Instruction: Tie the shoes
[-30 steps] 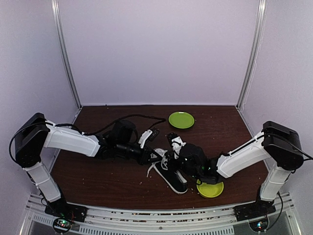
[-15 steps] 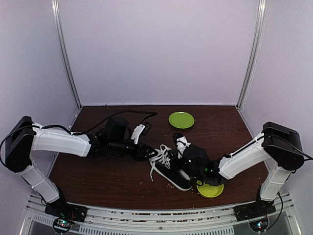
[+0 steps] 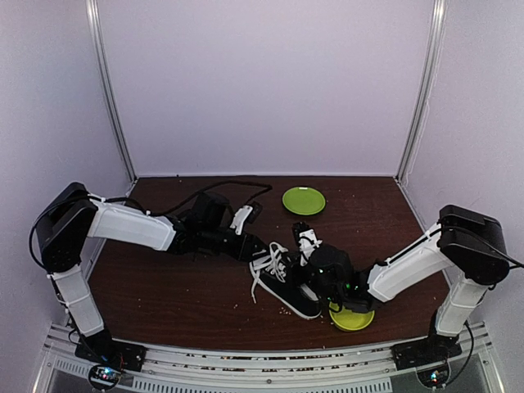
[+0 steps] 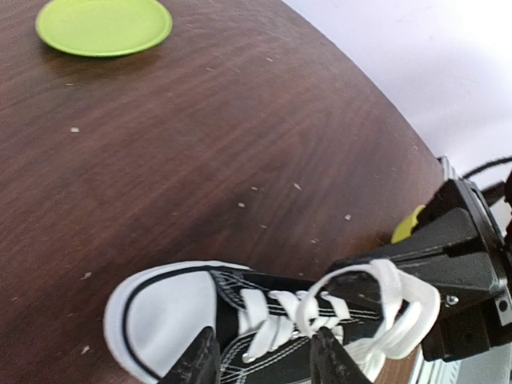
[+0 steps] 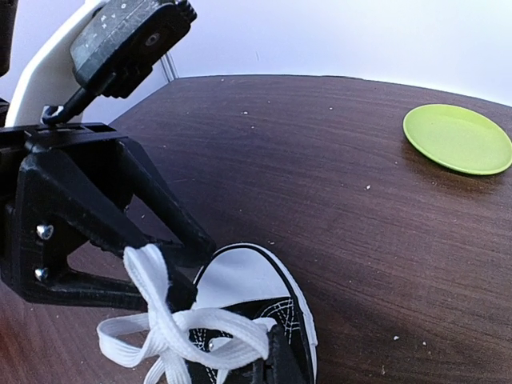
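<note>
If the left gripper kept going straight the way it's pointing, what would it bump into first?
Probably the white laces of the black sneaker, just ahead of the left gripper; depth is unclear.

A black sneaker lies on the brown table. A far green plate and a near green plate lie there too.

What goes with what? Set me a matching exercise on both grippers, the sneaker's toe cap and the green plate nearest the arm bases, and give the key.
Column one:
1. left gripper
2. right gripper
3. toe cap
4. near green plate

Column two:
a. white
b. partly hidden under the right arm
c. shut
d. open over the laces

Pairs: 1-d; 2-c; 3-a; 4-b
</note>
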